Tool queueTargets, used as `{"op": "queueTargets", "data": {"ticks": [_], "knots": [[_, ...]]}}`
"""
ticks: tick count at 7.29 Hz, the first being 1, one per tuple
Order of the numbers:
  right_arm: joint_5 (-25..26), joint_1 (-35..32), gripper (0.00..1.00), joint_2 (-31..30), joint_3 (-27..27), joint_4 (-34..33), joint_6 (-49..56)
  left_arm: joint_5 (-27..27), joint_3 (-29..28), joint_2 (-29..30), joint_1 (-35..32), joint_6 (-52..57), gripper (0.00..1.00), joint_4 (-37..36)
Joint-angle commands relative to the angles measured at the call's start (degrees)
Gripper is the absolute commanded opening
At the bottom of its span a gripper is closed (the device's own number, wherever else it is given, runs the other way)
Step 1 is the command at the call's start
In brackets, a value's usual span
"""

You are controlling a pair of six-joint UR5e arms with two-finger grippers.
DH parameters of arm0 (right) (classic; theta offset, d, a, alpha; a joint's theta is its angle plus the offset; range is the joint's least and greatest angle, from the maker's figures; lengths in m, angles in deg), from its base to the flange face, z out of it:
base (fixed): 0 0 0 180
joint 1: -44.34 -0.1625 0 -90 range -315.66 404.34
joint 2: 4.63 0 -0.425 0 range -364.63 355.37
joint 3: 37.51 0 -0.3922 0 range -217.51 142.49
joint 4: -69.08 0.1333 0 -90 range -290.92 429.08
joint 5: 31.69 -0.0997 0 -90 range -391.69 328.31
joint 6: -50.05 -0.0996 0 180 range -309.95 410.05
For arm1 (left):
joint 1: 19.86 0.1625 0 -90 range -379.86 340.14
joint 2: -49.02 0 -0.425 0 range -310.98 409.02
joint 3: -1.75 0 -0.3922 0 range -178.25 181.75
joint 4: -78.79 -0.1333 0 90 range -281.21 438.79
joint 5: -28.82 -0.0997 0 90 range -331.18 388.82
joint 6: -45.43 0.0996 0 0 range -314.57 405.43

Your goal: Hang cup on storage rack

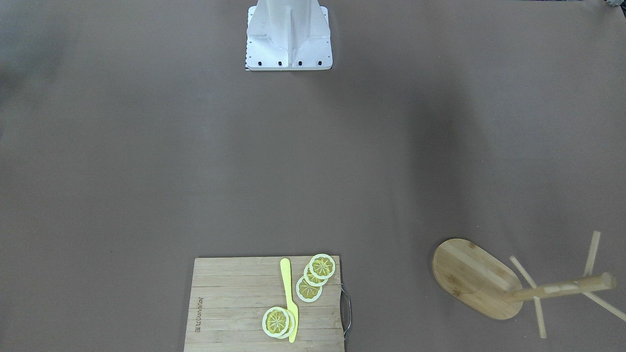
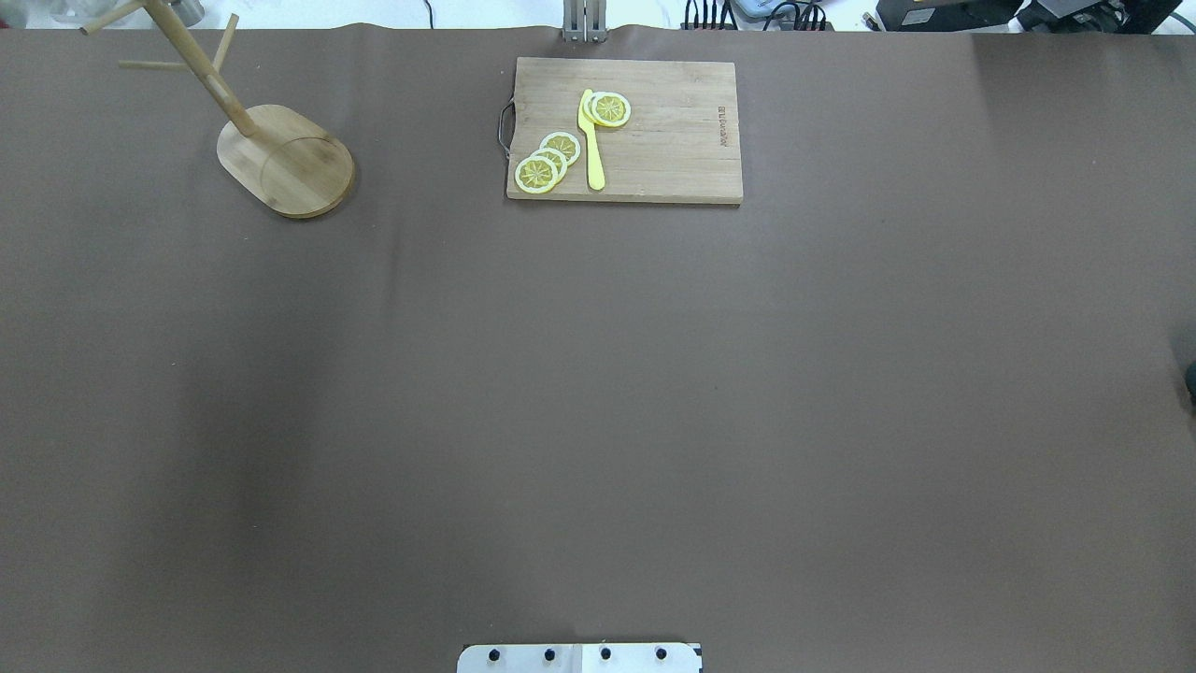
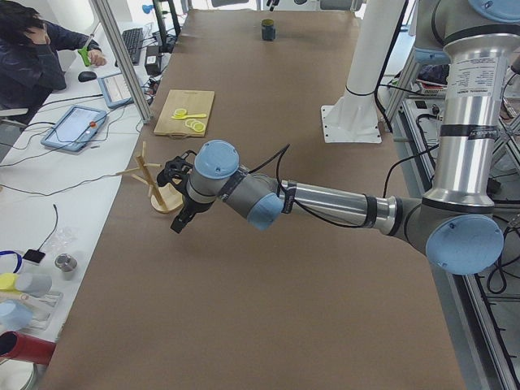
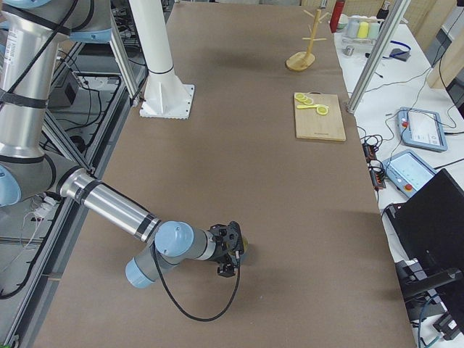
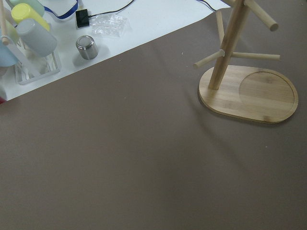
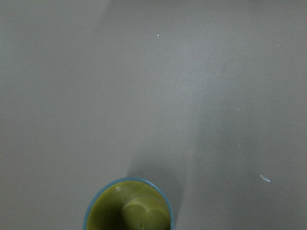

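Observation:
The cup (image 6: 128, 207) shows in the right wrist view from above, at the bottom edge: blue-grey rim, mustard inside. It stands at the table's far end in the exterior left view (image 3: 268, 31). My right gripper (image 4: 230, 251) is at the cup and hides most of it; it is open. The storage rack (image 2: 285, 161) stands upright at the table's far left corner, its pegs bare, and also shows in the front view (image 1: 477, 278) and the left wrist view (image 5: 247, 88). My left gripper (image 3: 180, 197) hangs in the air close to the rack; it is open.
A bamboo cutting board (image 2: 654, 140) with lemon slices (image 2: 547, 161) and a yellow knife (image 2: 591, 140) lies at the far middle. The robot's white base (image 1: 288, 34) stands at the near edge. Beyond the table's left end are a metal cup (image 5: 87, 47) and stacked cups (image 5: 29, 28).

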Motion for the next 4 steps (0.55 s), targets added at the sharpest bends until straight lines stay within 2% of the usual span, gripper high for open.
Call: {"op": "queueTargets", "data": {"ticks": [1, 2, 4], "knots": [[-0.17, 0.18, 0.90, 3.37, -0.20, -3.25, -7.36, 0.00, -0.01, 0.00, -0.02, 0.00, 0.98, 0.00], [0.87, 3.57, 0.84, 4.43, -0.29, -3.53, -13.43, -0.09, -0.01, 0.08, -0.02, 0.00, 0.98, 0.00], [7.01, 9.55, 0.79, 4.36, -0.38, -3.71, -17.34, -0.18, -0.18, 0.17, 0.06, 0.00, 0.98, 0.00]]}}
